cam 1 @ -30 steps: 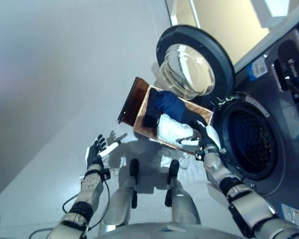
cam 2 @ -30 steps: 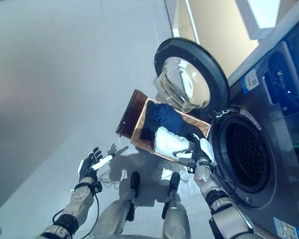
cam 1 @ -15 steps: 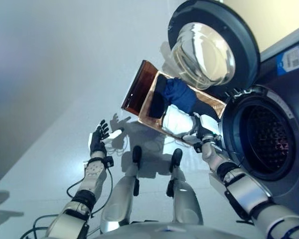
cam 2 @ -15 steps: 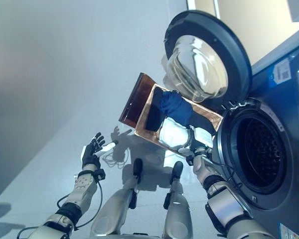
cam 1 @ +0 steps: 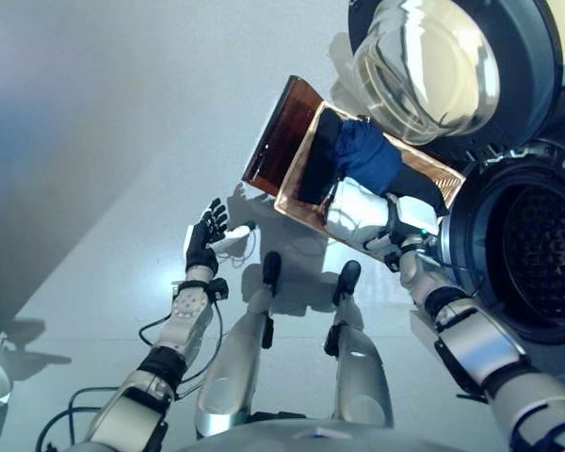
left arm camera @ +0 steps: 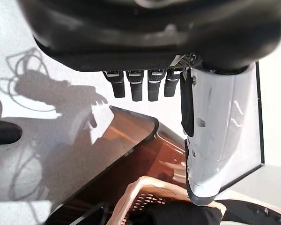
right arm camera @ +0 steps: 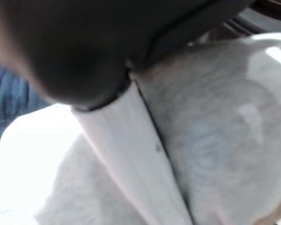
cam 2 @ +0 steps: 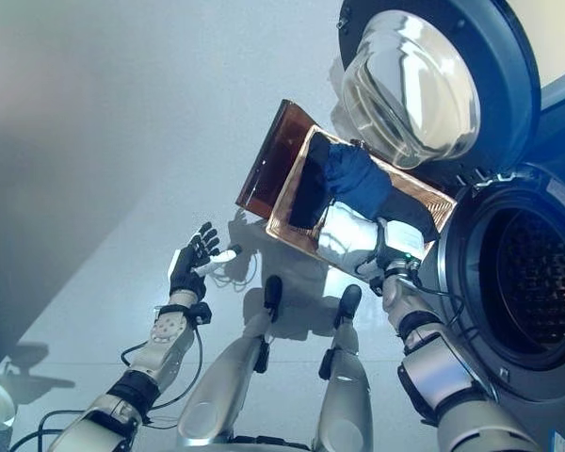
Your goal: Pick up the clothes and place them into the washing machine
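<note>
Leftward, the left hand hangs with fingers spread, holding nothing, over bare floor. Beside it the basket keeps dark clothes and a white garment; the right hand presses there, grip unclear. Open drum lies just rightward.

You have a pale glossy floor here. On it sits a brown laundry basket. It stands just beside the washing machine.
</note>
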You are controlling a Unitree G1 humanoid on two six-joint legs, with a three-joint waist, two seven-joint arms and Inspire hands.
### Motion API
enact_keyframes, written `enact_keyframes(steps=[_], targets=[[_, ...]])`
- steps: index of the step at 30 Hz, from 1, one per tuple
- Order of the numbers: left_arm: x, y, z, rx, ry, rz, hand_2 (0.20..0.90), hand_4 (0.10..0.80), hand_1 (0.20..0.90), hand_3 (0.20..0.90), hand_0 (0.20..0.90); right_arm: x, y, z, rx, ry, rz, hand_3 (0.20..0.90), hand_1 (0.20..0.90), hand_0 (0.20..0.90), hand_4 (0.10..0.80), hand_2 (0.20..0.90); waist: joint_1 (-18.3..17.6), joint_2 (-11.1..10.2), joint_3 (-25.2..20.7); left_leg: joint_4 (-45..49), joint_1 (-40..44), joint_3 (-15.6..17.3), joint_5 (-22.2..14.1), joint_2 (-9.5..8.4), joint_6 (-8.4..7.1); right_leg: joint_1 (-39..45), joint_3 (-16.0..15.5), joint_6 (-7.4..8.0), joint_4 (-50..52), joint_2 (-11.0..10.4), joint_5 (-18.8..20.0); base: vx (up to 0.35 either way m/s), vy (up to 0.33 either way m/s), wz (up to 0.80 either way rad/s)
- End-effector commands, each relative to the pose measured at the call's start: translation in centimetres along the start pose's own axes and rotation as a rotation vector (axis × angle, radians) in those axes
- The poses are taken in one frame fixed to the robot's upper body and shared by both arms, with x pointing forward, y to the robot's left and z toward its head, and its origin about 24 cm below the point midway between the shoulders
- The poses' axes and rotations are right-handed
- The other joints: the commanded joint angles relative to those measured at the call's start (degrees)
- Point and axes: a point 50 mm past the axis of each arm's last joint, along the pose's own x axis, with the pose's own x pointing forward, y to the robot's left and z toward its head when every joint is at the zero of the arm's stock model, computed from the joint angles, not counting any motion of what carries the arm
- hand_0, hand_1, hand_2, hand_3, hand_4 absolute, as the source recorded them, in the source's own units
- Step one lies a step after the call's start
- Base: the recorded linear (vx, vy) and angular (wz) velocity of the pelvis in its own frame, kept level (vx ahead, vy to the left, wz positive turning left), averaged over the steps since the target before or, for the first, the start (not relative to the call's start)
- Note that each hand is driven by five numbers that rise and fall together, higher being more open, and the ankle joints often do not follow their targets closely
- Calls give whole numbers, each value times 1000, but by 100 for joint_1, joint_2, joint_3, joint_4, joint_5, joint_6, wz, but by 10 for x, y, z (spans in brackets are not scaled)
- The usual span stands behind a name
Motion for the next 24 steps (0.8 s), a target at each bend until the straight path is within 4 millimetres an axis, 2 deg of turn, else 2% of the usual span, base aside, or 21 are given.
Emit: enact_keyframes(steps=[1, 5, 10, 11, 12, 13, 14, 24], targets=[[0, -5, 29, -26, -158, -46, 900, 800, 900, 900, 900, 13, -40, -27, -138, 73, -88, 900, 900, 900, 800, 900, 37, 113, -100, 871, -683, 46, -408, -151, -403, -271, 130, 331, 339, -371, 151, -17, 43, 2], [-1, -9, 39, -40, -200, -70, 900, 800, 900, 900, 900, 19, -60, -33, -163, 100, -134, 900, 900, 900, 800, 900, 87, 256, -61, 932, -951, 59, -398, -208, -388, -554, 165, 340, 426, -431, 162, -23, 41, 0], [-2, -13, 42, -50, -212, -92, 900, 800, 900, 900, 900, 24, -77, -34, -200, 98, -173, 900, 900, 900, 800, 900, 133, 371, -25, 947, -1171, 106, -361, -240, -377, -854, 241, 345, 494, -454, 201, -19, 33, -6], [-2, -15, 43, -51, -216, -99, 900, 800, 900, 900, 900, 25, -80, -35, -218, 101, -177, 771, 771, 771, 708, 771, 140, 388, -30, 955, -1209, 99, -356, -243, -377, -895, 245, 350, 493, -461, 209, 0, 0, 0], [-2, -15, 43, -51, -216, -99, 900, 800, 900, 900, 900, 25, -80, -35, -218, 101, -177, 697, 697, 697, 655, 697, 141, 388, -30, 955, -1209, 99, -357, -243, -377, -896, 245, 350, 494, -461, 208, 0, 0, 0], [-2, -16, 42, -54, -211, -99, 900, 800, 900, 900, 900, 26, -86, -36, -245, 105, -189, 318, 318, 318, 384, 318, 153, 412, -26, 946, -1265, 104, -337, -252, -378, -961, 254, 354, 505, -465, 219, 0, 0, 0], [-3, -16, 42, -54, -211, -100, 900, 800, 900, 900, 900, 27, -88, -37, -259, 107, -191, 200, 200, 200, 300, 200, 154, 422, -32, 938, -1291, 115, -325, -253, -381, -1002, 259, 357, 510, -468, 228, 0, 0, 0], [-2, -14, 41, -41, -207, -90, 900, 800, 900, 900, 900, 26, -94, -42, -307, 130, -209, 200, 200, 200, 300, 200, 113, 389, -81, 896, -1282, 89, -306, -257, -401, -993, 247, 360, 477, -447, 231, 1, -1, 0]])
